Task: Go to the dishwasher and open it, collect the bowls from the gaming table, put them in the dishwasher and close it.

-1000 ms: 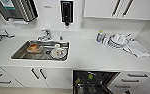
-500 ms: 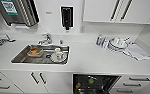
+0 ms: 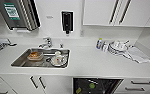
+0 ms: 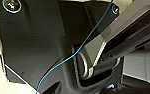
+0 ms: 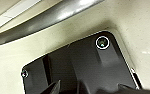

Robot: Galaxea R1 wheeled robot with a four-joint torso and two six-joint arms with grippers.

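In the head view, the dishwasher [image 3: 98,86] is seen standing open below the white countertop [image 3: 91,62], to the right of the steel sink [image 3: 42,58], and green bowls [image 3: 92,85] are visible in its dark racked interior. Dishes are seen lying in the sink below the tap [image 3: 46,43], and a stack of white crockery [image 3: 118,47] is set on the counter beside a cloth [image 3: 138,55]. Whether the grippers' fingers are apart or closed, or whether anything is held, cannot be told from either wrist view.
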